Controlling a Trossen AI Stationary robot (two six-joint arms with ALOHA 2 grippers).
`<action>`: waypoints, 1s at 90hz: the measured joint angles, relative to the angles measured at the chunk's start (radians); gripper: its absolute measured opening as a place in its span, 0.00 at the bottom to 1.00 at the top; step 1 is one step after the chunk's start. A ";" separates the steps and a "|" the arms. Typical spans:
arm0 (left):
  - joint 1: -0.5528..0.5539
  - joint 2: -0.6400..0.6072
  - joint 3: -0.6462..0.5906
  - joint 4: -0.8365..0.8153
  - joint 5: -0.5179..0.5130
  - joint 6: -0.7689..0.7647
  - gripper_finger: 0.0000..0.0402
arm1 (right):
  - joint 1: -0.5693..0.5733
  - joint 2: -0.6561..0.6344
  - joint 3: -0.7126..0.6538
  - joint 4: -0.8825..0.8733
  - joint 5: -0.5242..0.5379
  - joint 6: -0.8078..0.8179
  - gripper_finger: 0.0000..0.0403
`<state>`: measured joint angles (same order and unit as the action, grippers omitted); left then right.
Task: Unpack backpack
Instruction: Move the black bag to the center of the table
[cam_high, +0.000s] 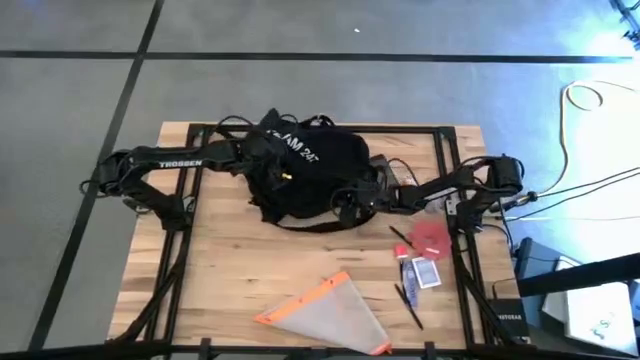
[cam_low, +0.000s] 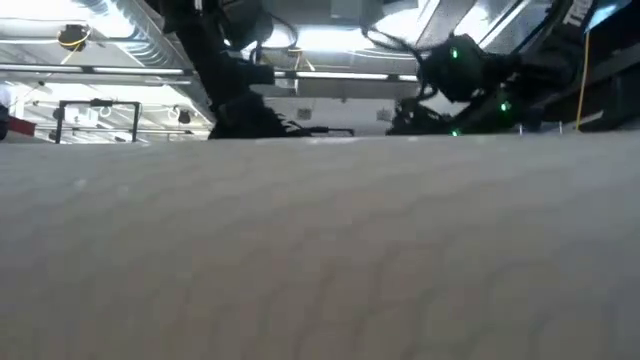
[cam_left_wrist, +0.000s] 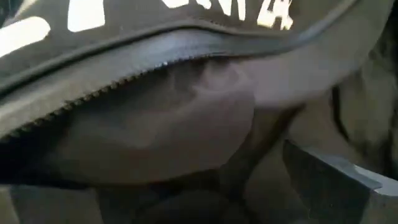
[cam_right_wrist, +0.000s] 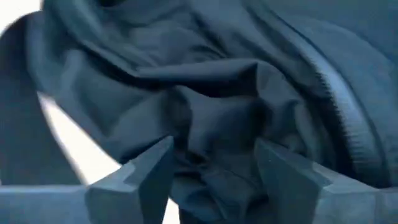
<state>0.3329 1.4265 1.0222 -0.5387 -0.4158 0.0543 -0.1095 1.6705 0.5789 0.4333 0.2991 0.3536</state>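
Translucent mesh of one pouch (cam_high: 328, 315), trimmed in orange, lies nearest the low camera and fills most of that view; from above it sits at the near edge of the wooden table (cam_high: 220, 280). One backpack (cam_high: 300, 170), black with white lettering, lies at the middle of the far half of the table, its straps trailing toward the near side. Two dark arms reach it, one from each side.

Left gripper (cam_high: 262, 158): at the backpack's left side, against the fabric beside the lettering. Its wrist view shows one line of zipper teeth (cam_left_wrist: 124, 78) running across the black cloth under the white letters, with one dark finger (cam_left_wrist: 336, 180) visible; whether the fingers are parted or closed cannot be told.

Right gripper (cam_right_wrist: 214, 165): at the backpack's right side, low against the bag. Its two fingers stand partly apart with a bunched fold of the bag's cloth between them; the fold reaches into the gap, but a firm hold on it cannot be confirmed. One second zipper line (cam_right_wrist: 342, 106) runs along the fabric beside this fold.

Right of the bag, on bare wood, lie several small items: one red piece (cam_high: 432, 236), one small card-like packet (cam_high: 427, 273), and at least two thin dark sticks, pens (cam_high: 408, 305) by their shape. All of them lie well apart from the backpack and near the right arm's base.
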 joint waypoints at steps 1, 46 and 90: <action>-0.001 0.000 0.000 -0.001 0.000 -0.003 0.86 | -0.008 0.000 -0.005 0.004 0.000 -0.001 0.48; -0.118 0.000 0.000 0.026 0.572 0.136 0.86 | -0.200 0.001 -0.052 0.220 -0.174 -0.053 0.40; -0.383 0.082 -0.042 0.248 0.694 -0.116 0.86 | -0.159 -0.070 -0.052 0.319 -0.316 -0.090 0.43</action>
<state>-0.0497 1.5086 0.9798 -0.2908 0.2777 -0.0615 -0.2689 1.6007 0.5274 0.7518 -0.0165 0.2639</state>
